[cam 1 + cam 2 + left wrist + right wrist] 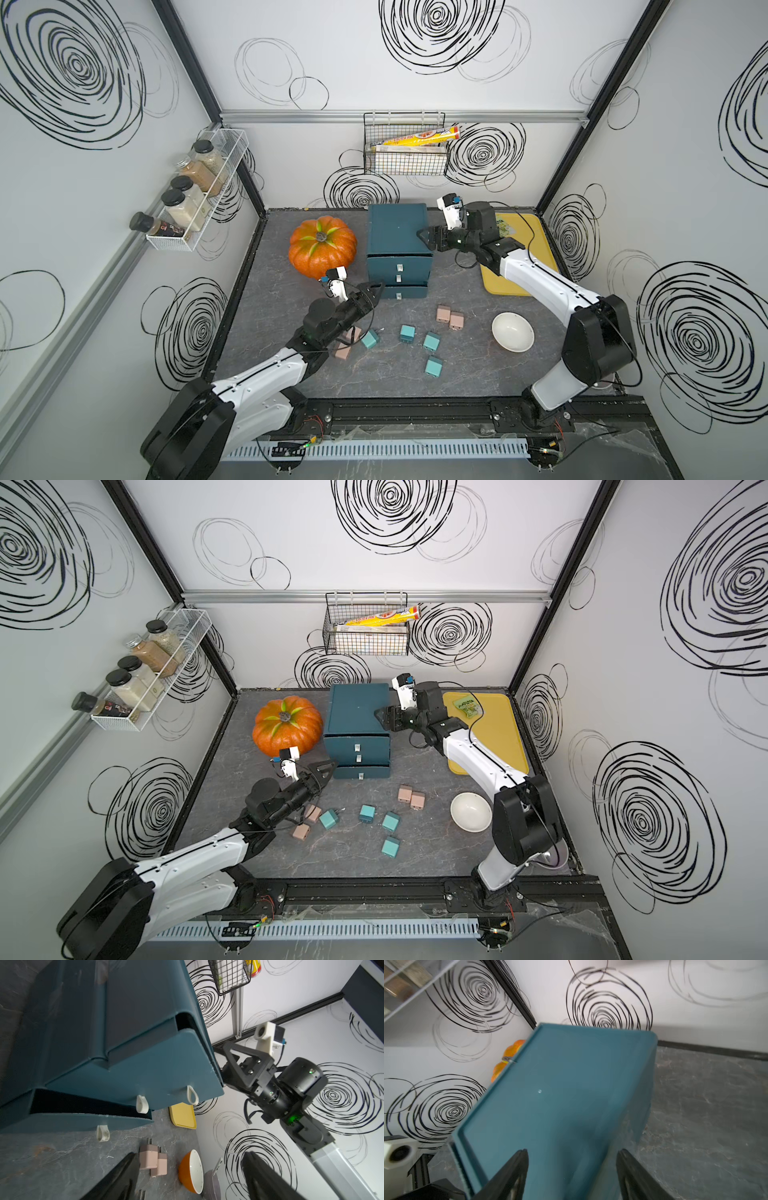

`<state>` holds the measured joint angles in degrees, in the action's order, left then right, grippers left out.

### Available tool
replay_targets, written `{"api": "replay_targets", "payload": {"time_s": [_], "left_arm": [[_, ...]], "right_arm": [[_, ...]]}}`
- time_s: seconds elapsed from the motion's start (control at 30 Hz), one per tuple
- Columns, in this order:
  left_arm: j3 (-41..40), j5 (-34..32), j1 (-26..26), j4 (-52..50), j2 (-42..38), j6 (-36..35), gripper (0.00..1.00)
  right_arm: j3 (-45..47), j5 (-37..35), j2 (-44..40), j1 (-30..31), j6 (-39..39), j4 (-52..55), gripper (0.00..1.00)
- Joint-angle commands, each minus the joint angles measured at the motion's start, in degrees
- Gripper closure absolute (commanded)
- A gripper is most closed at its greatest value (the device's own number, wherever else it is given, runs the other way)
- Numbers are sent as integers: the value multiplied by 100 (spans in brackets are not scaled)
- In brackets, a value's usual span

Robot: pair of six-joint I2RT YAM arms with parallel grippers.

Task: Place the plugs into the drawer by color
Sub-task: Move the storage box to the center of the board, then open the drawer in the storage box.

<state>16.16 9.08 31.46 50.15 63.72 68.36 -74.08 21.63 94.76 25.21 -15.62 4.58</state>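
Left wrist view: the left gripper [190, 1154] has its black fingers spread with nothing between them. It points at the dark teal plastic three-drawer chest [145, 1053], whose bottom drawer [62, 1124] stands slightly out. In a top view, the right gripper [420, 235] is also spread, its tips at the chest's upper right edge; whether they touch is unclear. Eight small rounded-cube plastic plugs [407, 333], four pink-beige and four teal, lie on the grey stone-look table [266, 299] in front of the chest, none in either claw.

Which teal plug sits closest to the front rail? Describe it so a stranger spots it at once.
Find the dark teal drawer at the back of the table; plugs lie loose in front of it. Of the four teal ones, this plug lies farthest from the drawer, alone and nearest the front rail, while the other three form a rough row behind it.
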Motion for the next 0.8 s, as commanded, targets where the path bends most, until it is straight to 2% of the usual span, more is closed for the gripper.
{"api": "replay_targets", "payload": {"time_s": [0.0, 0.1, 0.2, 0.27, 0.6, 0.7, 0.77], "left_arm": [[-84, -181, 65, 1830, 716, 458, 25], [97, -287, 237, 2096, 1302, 488, 26], [185, -351, 360, 2826, 1846, 607, 34], [362, -308, 365, 2894, 2114, 688, 34], [754, -570, 462, 3114, 2623, 550, 37], [1119, -434, 445, 2714, 2751, 423, 45], [1302, -330, 422, 2462, 2886, 420, 56]], "right_arm": [[-113, -75, 112, 1, 176, 457, 32], [48, -90, 89, 1, 217, 380, 32], [285, 18, 60, 1, 199, 181, 32], [376, 23, 51, 2, 199, 114, 32], [478, 215, 100, 1, 233, 44, 32], [477, 186, 95, 1, 252, 51, 32], [474, 210, 108, 1, 252, 61, 32]]}}
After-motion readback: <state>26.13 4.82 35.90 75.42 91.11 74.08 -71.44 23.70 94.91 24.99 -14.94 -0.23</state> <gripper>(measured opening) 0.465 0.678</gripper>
